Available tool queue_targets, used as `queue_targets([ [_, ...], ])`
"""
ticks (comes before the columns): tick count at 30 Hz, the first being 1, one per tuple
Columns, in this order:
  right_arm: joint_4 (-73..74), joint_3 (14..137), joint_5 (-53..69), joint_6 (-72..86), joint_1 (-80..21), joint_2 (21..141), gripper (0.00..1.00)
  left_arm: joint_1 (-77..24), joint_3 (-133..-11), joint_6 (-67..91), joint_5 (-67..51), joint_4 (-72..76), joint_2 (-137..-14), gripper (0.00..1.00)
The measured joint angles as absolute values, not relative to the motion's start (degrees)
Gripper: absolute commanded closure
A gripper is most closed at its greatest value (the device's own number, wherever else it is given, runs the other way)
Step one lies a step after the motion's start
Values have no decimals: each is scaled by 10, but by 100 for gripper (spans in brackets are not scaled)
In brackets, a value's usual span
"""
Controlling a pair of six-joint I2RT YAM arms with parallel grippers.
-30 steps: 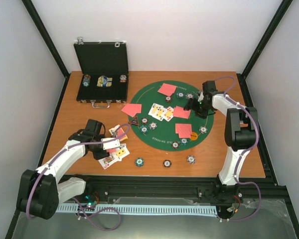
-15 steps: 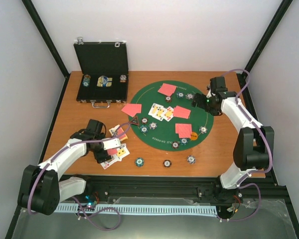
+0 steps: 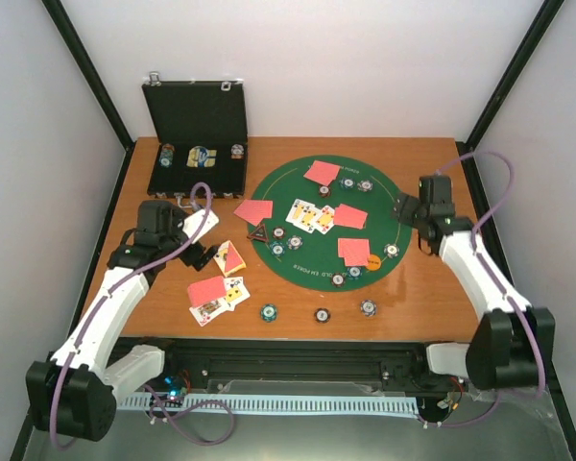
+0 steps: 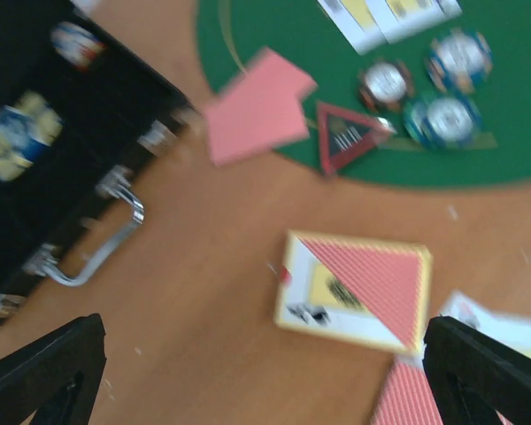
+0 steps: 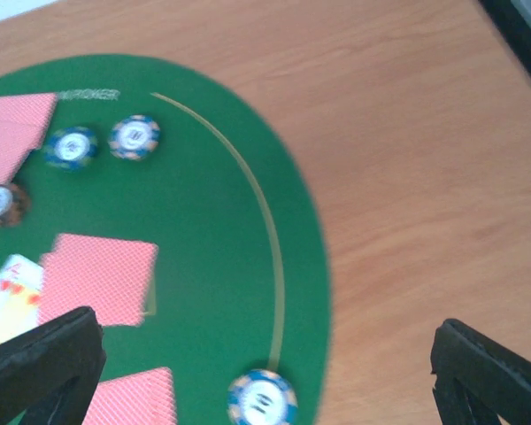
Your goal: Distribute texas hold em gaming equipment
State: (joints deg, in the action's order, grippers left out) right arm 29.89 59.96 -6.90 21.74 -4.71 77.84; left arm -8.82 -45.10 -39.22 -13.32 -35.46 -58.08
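Note:
Red-backed cards point(image 3: 349, 217) and striped chips point(image 3: 278, 250) lie spread on the green mat point(image 3: 290, 184), with face-up cards point(image 3: 307, 215) at its middle. A black triangle marker point(image 3: 259, 233) sits at the mat's left rim. My left gripper point(image 3: 202, 253) hangs open over bare wood, just left of a card box point(image 3: 230, 257). In the left wrist view the box point(image 4: 354, 288) lies ahead of the open left gripper point(image 4: 265, 390), which holds nothing. My right gripper point(image 3: 405, 207) is open over the mat's right rim. A blue chip point(image 5: 263, 400) lies below the right gripper point(image 5: 264, 372), between its wide-apart fingers.
The open black case point(image 3: 197, 144) stands at the back left; its handle point(image 4: 97, 248) is close to my left gripper. A red card point(image 3: 207, 291) rests on face-up cards point(image 3: 221, 305) near the front. Three chips point(image 3: 322, 314) line the front wood.
My left gripper opened, left a red card on the front face-up cards and pulled back toward the case. The right gripper opened fully and drew right to the mat's rim.

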Motion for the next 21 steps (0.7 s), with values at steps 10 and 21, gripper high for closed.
queue_targets([
  [10, 1, 324, -271, 171, -44, 665, 0, -41, -369, -159, -133, -55, -668, 0],
  [21, -288, 206, -302, 105, -42, 725, 0, 6, -240, -55, -95, 250, -757, 0],
])
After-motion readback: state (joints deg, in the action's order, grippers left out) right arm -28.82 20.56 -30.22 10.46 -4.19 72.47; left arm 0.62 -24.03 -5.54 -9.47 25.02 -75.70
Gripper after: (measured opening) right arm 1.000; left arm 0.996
